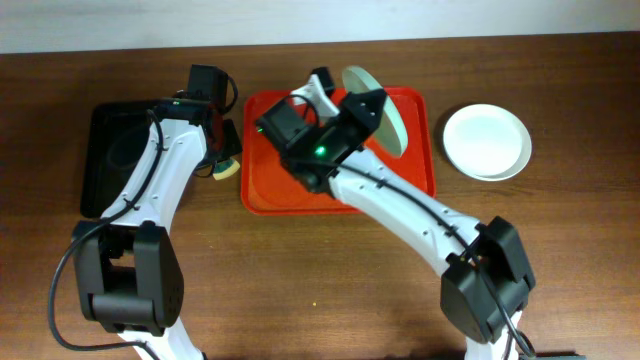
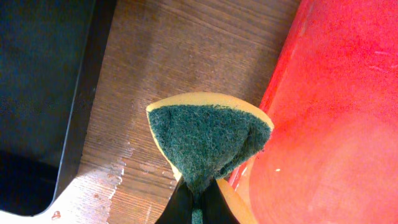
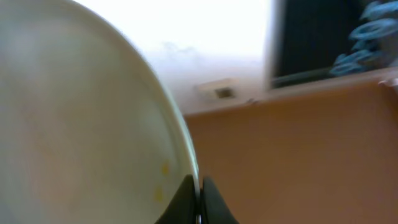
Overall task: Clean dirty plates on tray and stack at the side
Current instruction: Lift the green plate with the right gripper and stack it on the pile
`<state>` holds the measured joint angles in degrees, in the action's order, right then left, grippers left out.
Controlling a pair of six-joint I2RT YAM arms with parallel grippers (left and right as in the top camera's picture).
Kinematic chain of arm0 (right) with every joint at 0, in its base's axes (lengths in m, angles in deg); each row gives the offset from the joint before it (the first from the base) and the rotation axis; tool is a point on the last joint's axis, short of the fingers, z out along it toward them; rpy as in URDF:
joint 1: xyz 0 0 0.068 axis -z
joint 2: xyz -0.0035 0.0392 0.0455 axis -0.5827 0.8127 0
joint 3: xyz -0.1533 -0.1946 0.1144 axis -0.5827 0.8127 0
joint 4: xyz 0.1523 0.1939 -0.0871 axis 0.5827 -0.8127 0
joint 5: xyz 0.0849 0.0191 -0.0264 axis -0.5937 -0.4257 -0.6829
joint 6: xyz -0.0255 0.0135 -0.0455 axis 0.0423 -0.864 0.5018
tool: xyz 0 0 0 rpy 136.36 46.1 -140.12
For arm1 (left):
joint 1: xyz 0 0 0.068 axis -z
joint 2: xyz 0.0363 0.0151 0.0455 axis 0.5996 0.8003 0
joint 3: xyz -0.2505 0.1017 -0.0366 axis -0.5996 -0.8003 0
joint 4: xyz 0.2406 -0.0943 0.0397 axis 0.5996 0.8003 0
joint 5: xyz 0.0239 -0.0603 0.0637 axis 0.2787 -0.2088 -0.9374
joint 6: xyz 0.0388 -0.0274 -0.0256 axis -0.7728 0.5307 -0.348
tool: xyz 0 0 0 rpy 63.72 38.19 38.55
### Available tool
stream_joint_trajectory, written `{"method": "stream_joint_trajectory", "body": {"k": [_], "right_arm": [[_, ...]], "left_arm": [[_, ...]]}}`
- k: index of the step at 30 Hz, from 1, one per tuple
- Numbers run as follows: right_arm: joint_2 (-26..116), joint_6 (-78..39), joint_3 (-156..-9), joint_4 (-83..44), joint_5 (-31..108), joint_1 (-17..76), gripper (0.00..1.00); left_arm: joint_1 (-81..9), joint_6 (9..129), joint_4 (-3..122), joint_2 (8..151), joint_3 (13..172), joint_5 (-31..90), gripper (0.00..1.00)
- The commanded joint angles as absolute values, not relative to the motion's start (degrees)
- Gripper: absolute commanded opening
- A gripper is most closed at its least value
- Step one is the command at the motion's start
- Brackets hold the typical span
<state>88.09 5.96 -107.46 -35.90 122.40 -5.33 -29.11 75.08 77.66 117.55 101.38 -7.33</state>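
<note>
Your right pincer [image 3: 199,199] is clenching the rim of the green plate [image 3: 74,124], its fingertips pinching the edge just beside a few yellowish specks. You are holding that plate tilted up on edge over the tray [image 1: 262,190], toward its 1 o'clock corner; whether it is touching the tray, you cannot tell. The white plate [image 1: 487,141] is lying flat on the table [image 1: 560,250] at the tray's 3 o'clock, apart from it. Your left pincer [image 2: 196,208] is gripping the sponge [image 2: 208,140], green scrub face showing, at the tray's 9 o'clock rim, between it and the black tray [image 1: 110,150].
</note>
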Motion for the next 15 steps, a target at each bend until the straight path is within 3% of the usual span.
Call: {"method": "stream_joint_trajectory", "body": {"k": [1, 2, 5, 6, 11, 14, 15], "right_arm": [[86.5, -12.1, -107.6, -42.0, 91.8, 5.5, 0.04], [86.0, -14.5, -107.6, -42.8, 82.5, 10.0, 0.04], [84.7, -14.1, -107.5, -43.0, 37.6, 31.4, 0.04], [84.7, -14.2, -107.0, -43.0, 29.4, 39.5, 0.04], [85.3, -14.3, -99.3, -36.9, 29.3, 59.8, 0.04], [85.4, -14.3, -91.4, -26.6, 30.2, 61.2, 0.07], [85.4, -19.3, -90.3, -26.1, 37.6, 61.2, 0.06]], "left_arm": [[-29.4, 74.8, 77.7, 116.7, 101.2, -7.0, 0.0], [-29.4, 74.8, 77.7, 116.7, 101.2, -7.0, 0.0], [-29.4, 74.8, 77.7, 116.7, 101.2, -7.0, 0.0], [-29.4, 74.8, 77.7, 116.7, 101.2, -7.0, 0.0], [-29.4, 74.8, 77.5, 116.7, 101.2, -7.0, 0.0], [-29.4, 74.8, 77.2, 116.7, 101.2, -7.0, 0.0], [-29.4, 74.8, 77.2, 116.7, 101.2, -7.0, 0.0]]}}
